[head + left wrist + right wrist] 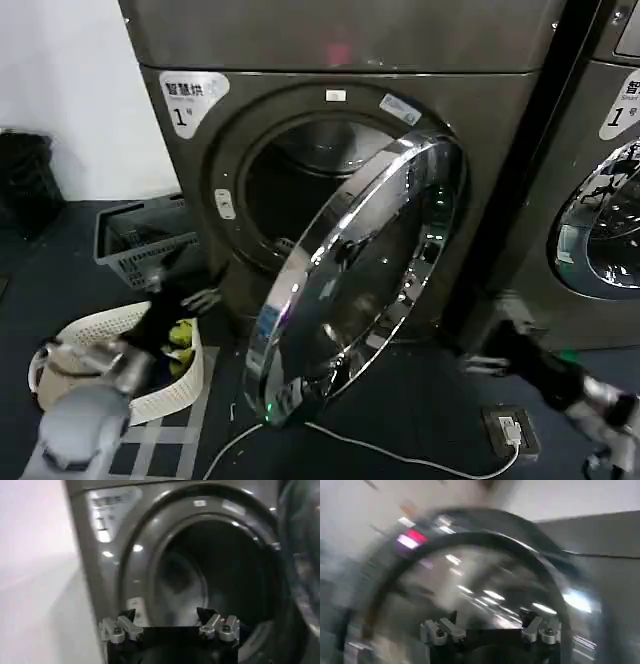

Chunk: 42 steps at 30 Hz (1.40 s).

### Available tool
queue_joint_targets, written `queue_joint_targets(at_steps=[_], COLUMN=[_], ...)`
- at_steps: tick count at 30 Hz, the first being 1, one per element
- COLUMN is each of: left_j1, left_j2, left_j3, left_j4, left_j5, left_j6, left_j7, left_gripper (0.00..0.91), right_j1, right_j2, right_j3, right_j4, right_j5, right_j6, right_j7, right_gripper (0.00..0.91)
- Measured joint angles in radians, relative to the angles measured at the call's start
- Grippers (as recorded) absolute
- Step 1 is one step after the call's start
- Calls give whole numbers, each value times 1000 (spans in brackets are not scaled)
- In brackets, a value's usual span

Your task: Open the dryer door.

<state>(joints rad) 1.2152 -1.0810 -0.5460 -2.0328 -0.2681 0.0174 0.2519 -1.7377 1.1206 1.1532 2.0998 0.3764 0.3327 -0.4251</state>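
Dryer door (pixel 350 275) swung open; both jaws apparently spread, empty.

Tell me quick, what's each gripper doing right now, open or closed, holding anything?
Left gripper: open, empty, facing the dryer drum opening.
Right gripper: open, empty, facing the swung-open dryer door.

The head camera looks down on the dryer (pixel 330 150) from nearby. Each wrist camera peers past its own fingers, left into the drum, right at the door (pixel 485 595).
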Motion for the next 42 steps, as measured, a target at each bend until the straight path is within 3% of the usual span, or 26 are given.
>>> queue_joint_targets(at_steps=[8,14,19,30,42], left_j1=[-141,-222,-279,-398,-541], left_j2=[-3,-24,-44,-77,-180], left_j3=[222,361,456,618,788], left_j4=[75,111,136,199,294], left_j5=[-38,-37,-37,-39,-26], left_j6=[4,4,4,1,6], left_j7=[4,6,5,5,14], left_gripper=[907,907,907,907,907], right_j1=[-16,34,67,70,63], right_j2=[211,279,296,279,298], right_j3=[252,428,580,841,950], right_j4=[-12,-64,-139,-310,-353], right_j5=[-83,-99,-126,-113,-123], right_j6=[-244,-335,-349,-380,-345], right_j7=[344,409,419,494,501], right_gripper=[907,907,907,907,907])
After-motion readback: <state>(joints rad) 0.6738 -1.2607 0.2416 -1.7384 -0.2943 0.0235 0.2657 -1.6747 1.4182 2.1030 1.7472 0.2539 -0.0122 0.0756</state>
